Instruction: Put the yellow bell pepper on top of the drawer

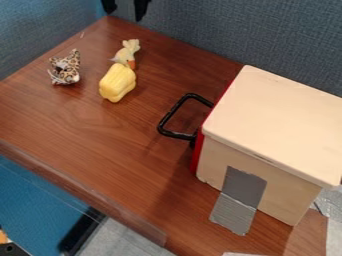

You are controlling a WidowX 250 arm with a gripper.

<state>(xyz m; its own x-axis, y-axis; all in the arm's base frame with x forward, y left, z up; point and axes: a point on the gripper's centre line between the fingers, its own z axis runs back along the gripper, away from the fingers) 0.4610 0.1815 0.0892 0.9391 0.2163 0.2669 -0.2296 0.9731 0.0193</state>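
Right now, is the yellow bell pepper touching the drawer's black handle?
Apart: the camera view shows brown tabletop between the pepper and the handle.

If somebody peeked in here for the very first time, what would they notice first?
Probably the big cream drawer on the right, with its black handle sticking out leftward. Next might come the bright yellow pepper toward the upper left, then the spotted toy left of it.
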